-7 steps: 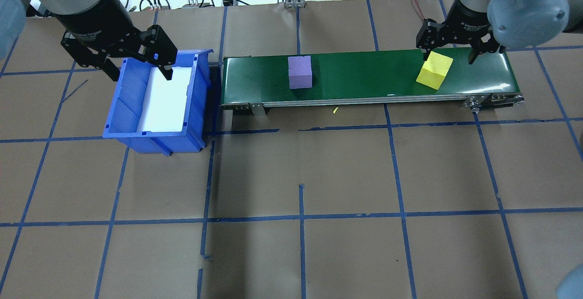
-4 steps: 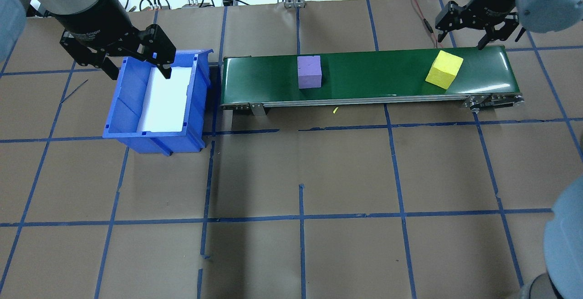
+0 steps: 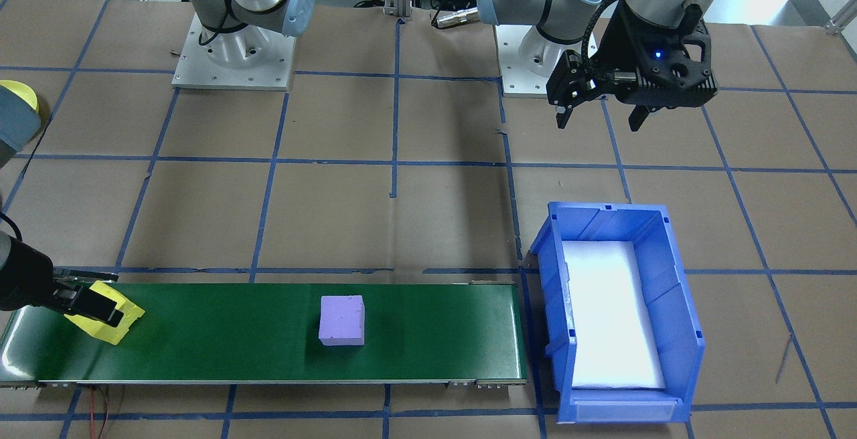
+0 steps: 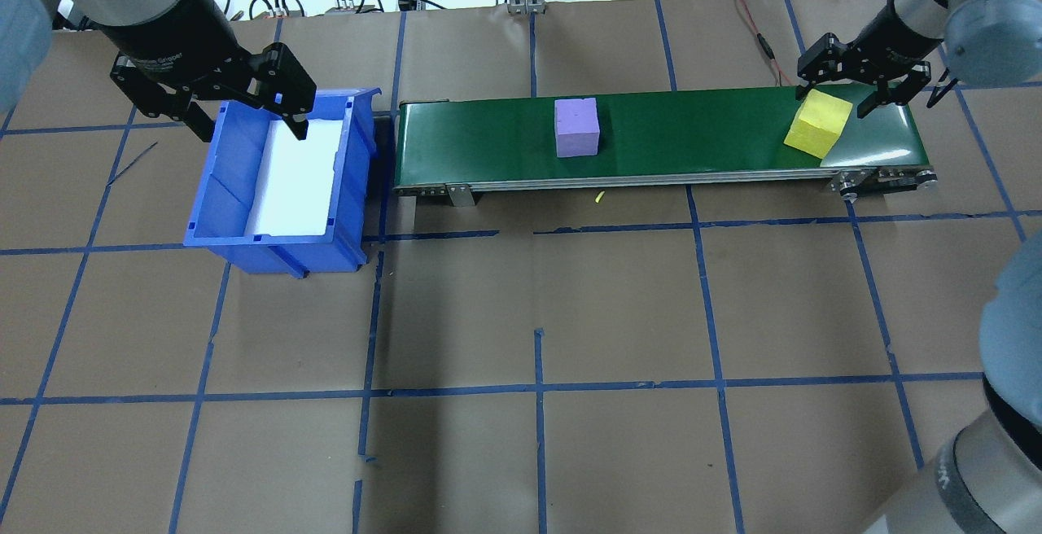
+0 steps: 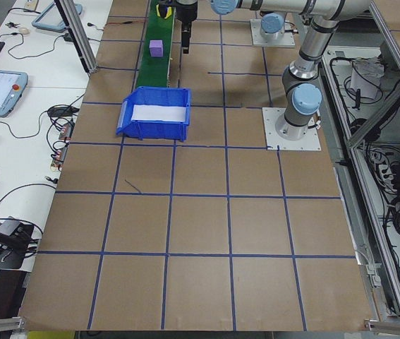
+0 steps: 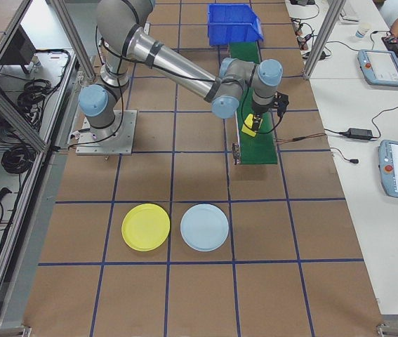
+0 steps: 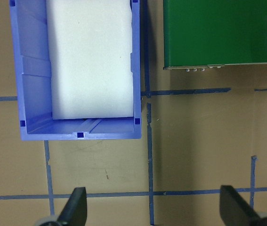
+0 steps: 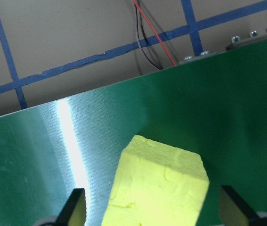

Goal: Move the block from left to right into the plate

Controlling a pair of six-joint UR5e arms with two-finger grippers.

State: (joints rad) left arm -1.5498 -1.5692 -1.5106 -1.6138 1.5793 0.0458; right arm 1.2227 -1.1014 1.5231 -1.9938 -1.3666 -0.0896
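Directly beneath the right gripper [image 4: 864,86], framed between its spread fingers in the wrist view: the yellow block [image 8: 157,183], resting on the green conveyor belt [image 4: 659,135] near the belt's right end, turned at an angle to the belt edges. No contact yet by the look of it; fingertips to either side, apart from the faces.

Matte, slightly pitted surface, soft-edged corners: likely foam, so light, a little squashy, not slippery and not fragile. Best taken across two opposite flat side faces, at mid-height, with the wrist turned to match the block's skew; a pinch across corners would probably twist it loose. Gentle closing should be enough, since hard pressure may only dent it.

Farther along the belt from that gripper, well apart: a purple block [image 4: 576,128], also loose on the belt.

Beyond the belt's other end: a blue bin [image 4: 281,180], with the left gripper [image 4: 248,107] hovering above its rim, spread wide, carrying nothing.

Well away on the table, on the right arm's side: the yellow plate [image 6: 146,227], beside a pale blue plate [image 6: 204,227].
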